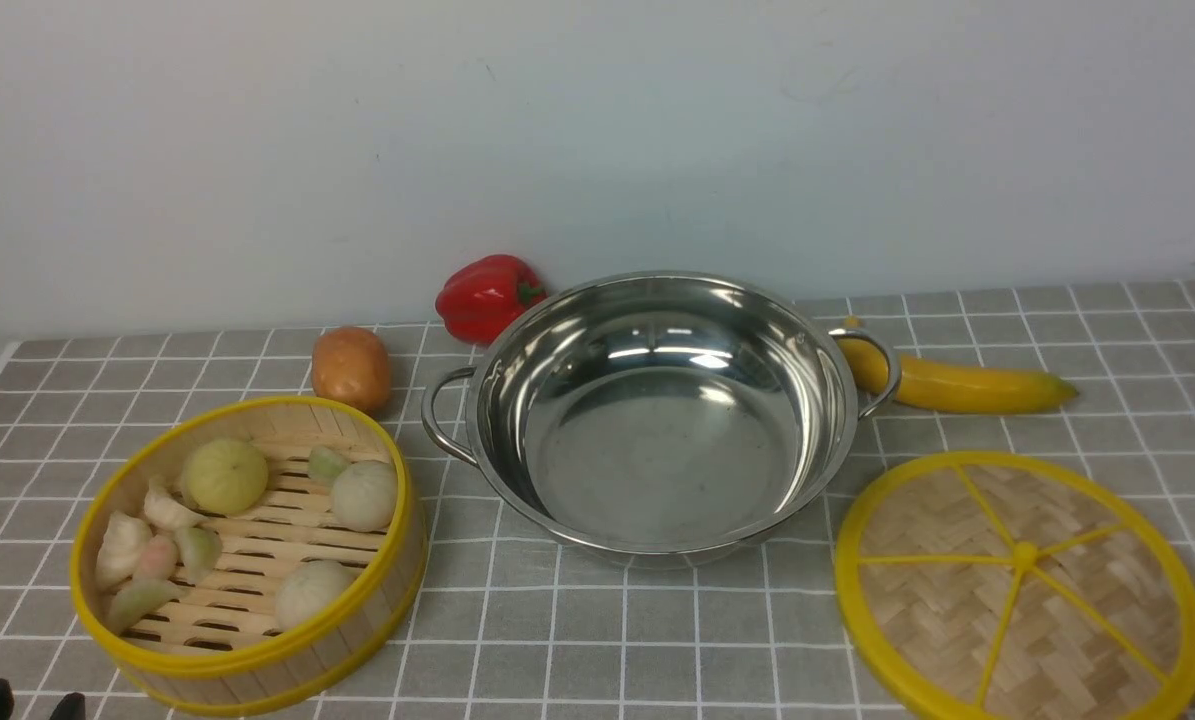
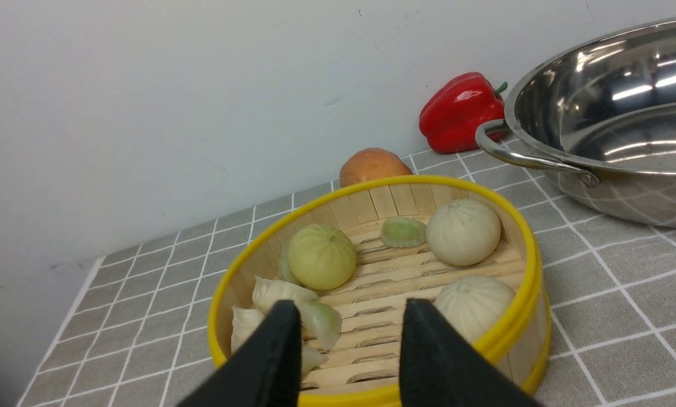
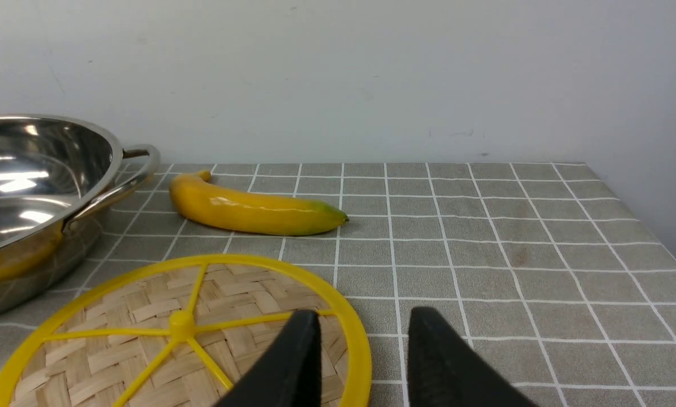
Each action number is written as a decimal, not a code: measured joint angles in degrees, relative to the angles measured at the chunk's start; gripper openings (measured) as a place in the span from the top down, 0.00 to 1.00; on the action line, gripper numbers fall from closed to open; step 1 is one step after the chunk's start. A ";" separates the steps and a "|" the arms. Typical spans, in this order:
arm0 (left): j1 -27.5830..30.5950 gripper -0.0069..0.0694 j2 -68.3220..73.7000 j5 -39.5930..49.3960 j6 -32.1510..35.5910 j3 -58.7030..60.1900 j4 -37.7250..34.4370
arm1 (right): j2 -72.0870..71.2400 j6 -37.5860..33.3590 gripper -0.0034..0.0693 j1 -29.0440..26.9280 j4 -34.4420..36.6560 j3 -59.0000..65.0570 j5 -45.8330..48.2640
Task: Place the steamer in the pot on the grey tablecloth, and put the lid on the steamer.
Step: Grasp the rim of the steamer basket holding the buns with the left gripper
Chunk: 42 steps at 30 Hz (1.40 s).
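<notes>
Gripping one rim only would risk a tilt of the steamer (image 1: 257,682), spilling its loose buns (image 2: 462,232) or snagging the pot (image 1: 657,470). My left hand (image 2: 349,305), open, is hovering at its near rim; contact, I think, is not yet made. My right hand (image 3: 365,314), also open, is hovering by the lid (image 1: 957,600). The steamer is sitting on the grey tablecloth (image 1: 657,640), left of the pot and apart from it: yellow rims, slatted floor.

Claw (image 3: 365,316) parted near lid (image 3: 179,327) rim, banana (image 3: 253,212) beyond

The cloth (image 1: 657,640) carries the steamer (image 1: 257,670) on the left, the pot (image 1: 557,400) in the middle and the lid (image 1: 957,600) on the right. The potato (image 1: 351,368), pepper (image 1: 485,295) and banana (image 1: 967,386) lie behind.
</notes>
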 joint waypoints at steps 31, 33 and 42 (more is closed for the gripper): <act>0.00 0.59 0.00 -7.47 -22.64 0.00 -34.18 | -0.06 10.67 0.62 0.00 36.34 0.00 -7.62; 0.00 0.59 0.00 -9.12 -22.96 0.00 -34.42 | -0.06 10.74 0.62 0.00 37.05 0.00 -7.78; 0.00 0.59 0.00 -24.54 -25.97 0.00 -38.49 | -0.06 15.62 0.62 0.00 50.08 -0.29 -20.86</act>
